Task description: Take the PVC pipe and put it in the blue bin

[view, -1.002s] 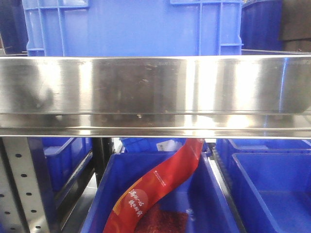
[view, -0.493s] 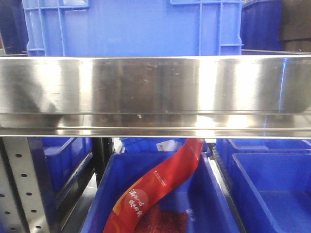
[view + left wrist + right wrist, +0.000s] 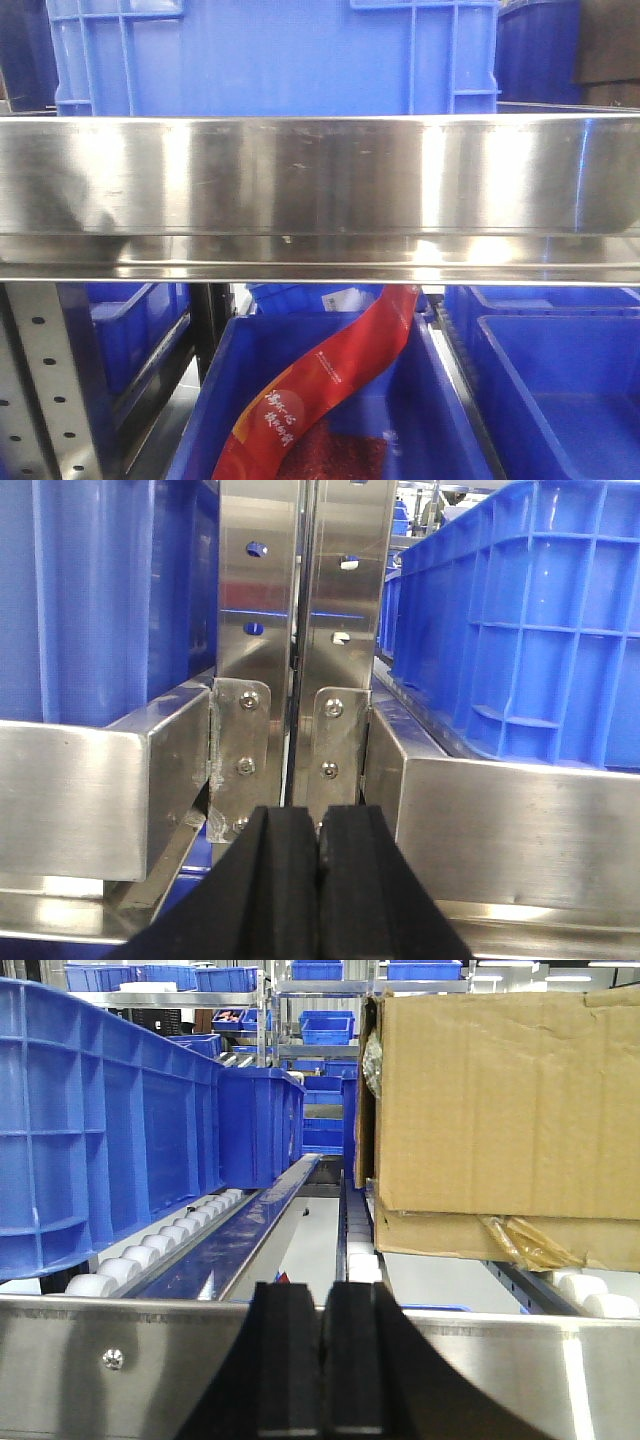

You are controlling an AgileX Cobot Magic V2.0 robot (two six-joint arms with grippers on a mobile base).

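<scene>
Left fingers (image 3: pixel 318 855) together, empty, facing shelf post (image 3: pixel 300 630) at 12. Right fingers (image 3: pixel 322 1350) together, empty; cardboard box (image 3: pixel 500 1110) at 2. Nothing has moved in the last second. No pipe visible; blue bin (image 3: pixel 420 400) waits below the rail.

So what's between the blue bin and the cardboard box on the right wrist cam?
A bare roller track separates blue bin from box; right wrist view only.

I can make out white Chinese characters and a small white logo line on the red banner (image 3: pixel 330 385) lying in the near blue bin (image 3: pixel 430 400), but they're too small and blurred for me to read. Nothing else carries text.
</scene>
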